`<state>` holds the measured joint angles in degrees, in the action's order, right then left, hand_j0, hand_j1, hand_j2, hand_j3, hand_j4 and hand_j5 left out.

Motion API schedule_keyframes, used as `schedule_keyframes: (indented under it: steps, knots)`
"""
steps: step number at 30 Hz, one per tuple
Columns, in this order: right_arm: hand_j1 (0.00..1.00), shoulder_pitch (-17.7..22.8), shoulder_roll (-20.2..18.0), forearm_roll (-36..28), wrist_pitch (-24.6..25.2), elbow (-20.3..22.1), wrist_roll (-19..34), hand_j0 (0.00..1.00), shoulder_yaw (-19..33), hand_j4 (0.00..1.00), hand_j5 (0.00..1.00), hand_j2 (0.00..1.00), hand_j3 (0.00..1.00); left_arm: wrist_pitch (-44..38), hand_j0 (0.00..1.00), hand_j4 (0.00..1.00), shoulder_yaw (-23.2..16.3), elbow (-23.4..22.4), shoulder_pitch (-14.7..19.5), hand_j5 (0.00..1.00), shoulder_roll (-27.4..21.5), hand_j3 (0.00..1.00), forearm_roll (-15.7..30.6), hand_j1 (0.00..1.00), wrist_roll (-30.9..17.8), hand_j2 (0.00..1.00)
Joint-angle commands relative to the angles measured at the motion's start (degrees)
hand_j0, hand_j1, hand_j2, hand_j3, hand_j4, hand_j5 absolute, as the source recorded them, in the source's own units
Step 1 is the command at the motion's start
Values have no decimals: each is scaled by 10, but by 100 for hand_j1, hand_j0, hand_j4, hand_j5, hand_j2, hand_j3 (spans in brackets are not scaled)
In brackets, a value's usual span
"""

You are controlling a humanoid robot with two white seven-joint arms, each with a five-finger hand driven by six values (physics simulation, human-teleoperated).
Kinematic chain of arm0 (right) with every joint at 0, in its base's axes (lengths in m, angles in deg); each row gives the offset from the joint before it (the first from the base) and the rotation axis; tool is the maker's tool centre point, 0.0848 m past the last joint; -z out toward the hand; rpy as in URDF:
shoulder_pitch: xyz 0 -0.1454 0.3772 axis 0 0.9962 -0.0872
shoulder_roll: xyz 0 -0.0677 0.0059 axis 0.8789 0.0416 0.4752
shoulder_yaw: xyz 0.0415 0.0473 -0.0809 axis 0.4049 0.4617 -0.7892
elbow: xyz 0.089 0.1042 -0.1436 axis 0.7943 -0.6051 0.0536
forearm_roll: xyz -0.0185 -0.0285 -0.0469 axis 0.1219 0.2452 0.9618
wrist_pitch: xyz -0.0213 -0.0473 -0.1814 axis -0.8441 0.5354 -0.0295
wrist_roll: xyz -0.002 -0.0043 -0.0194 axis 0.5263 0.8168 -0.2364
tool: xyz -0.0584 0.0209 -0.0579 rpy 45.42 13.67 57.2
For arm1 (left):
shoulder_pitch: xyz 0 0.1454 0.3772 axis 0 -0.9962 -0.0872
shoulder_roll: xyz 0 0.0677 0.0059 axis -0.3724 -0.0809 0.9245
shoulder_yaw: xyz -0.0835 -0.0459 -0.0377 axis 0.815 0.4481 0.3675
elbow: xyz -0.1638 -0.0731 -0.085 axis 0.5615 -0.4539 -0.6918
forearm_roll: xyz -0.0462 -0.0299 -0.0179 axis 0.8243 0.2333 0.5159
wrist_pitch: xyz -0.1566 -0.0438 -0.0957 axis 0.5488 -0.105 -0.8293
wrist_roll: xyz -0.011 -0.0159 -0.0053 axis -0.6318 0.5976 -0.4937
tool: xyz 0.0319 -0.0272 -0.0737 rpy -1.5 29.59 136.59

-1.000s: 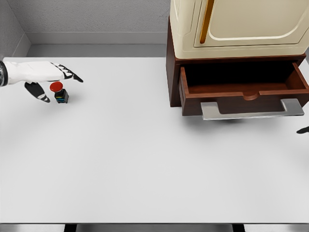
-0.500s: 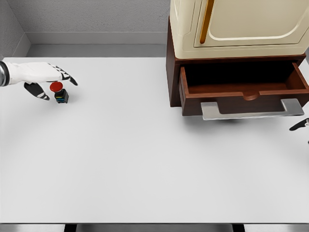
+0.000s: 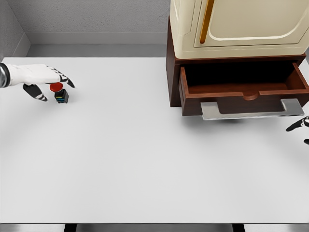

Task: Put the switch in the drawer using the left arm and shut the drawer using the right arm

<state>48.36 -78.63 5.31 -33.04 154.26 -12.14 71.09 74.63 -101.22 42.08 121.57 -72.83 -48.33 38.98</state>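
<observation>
A wide white surface [image 3: 145,159] spreads out beneath and between both hands. A cream cabinet door [image 3: 241,24] with an orange vertical handle [image 3: 207,19] stands above, beyond the right hand. A grey wall [image 3: 91,17] runs behind.

Switch [image 3: 60,93]: sat on the table [image 3: 145,169], far left, beside the left hand [image 3: 41,77].
Drawer [image 3: 244,89]: stood open, far right, under the cabinet [image 3: 239,24].
Right hand [image 3: 300,126]: at the right edge, before the drawer.
</observation>
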Motion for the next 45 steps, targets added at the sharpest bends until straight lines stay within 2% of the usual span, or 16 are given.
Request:
schedule_keyframes:
  steps: [1, 10, 14, 16, 28, 31, 40, 45]
  knots:
    - [64, 0, -1, -4, 2, 0, 0, 64, -7, 64, 64, 64, 64, -1, 85, 85, 2, -13, 0, 85, 1, 85, 2, 85, 0, 85]
    - [56, 0, -1, -7, 2, 0, 0, 56, -7, 56, 56, 56, 56, -1, 84, 84, 3, -27, 1, 84, 14, 84, -7, 84, 0, 84]
    - [56, 0, -1, -16, 2, 0, 0, 56, -7, 56, 56, 56, 56, -1, 82, 82, 7, -28, 1, 82, 14, 82, -7, 82, 0, 82]
    - [56, 0, -2, -16, 2, 0, 0, 56, -7, 56, 56, 56, 56, -1, 76, 76, 7, -28, 2, 76, 14, 76, -7, 76, 0, 76]
    - [57, 0, -3, -29, 2, 0, 0, 57, -7, 57, 57, 57, 57, -1, 73, 73, 10, -28, 5, 73, 21, 73, -17, 73, 0, 73]
    - [57, 0, -2, -30, 2, 0, 0, 57, -7, 57, 57, 57, 57, -1, 68, 68, 10, -28, 5, 68, 25, 68, -19, 68, 0, 68]
    - [57, 0, 0, -30, 2, 0, 0, 57, -5, 57, 57, 57, 57, -1, 65, 65, 9, -28, 5, 65, 26, 65, -20, 65, 0, 65]
    - [57, 0, 1, -30, 2, 0, 0, 57, -4, 57, 57, 57, 57, -1, 57, 57, 8, -26, 5, 57, 26, 57, -20, 57, 0, 57]
